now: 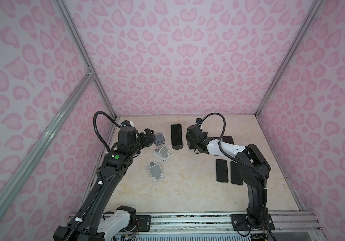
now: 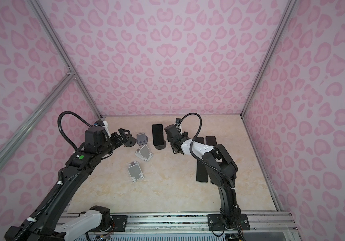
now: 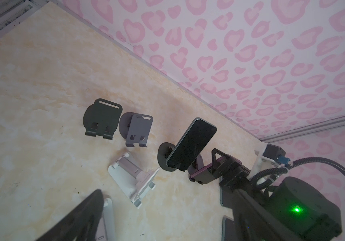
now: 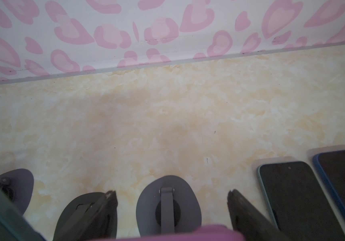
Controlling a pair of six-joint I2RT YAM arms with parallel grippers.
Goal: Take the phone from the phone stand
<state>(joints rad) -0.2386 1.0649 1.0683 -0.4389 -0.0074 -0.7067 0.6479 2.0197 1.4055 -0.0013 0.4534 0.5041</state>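
Now the purple-cased slab phone leans on its grey metal stand with the round base, at about twelve o'clock on the marbled cream table, near the back wall. My right pincer straddles its top end, one finger at each long side; whether the pads press yet I cannot tell. I judge it stiff and fairly dense, with a rubbery case that should grip well and a glass face that would not forgive a drop. The long edges near the top look best to hold; the light stand may tag along. At its nine o'clock a black phone stands on a dark round stand. At three o'clock a teal-edged phone and a blue-edged phone lie flat. My left pincer hangs wide open, empty, at ten o'clock.
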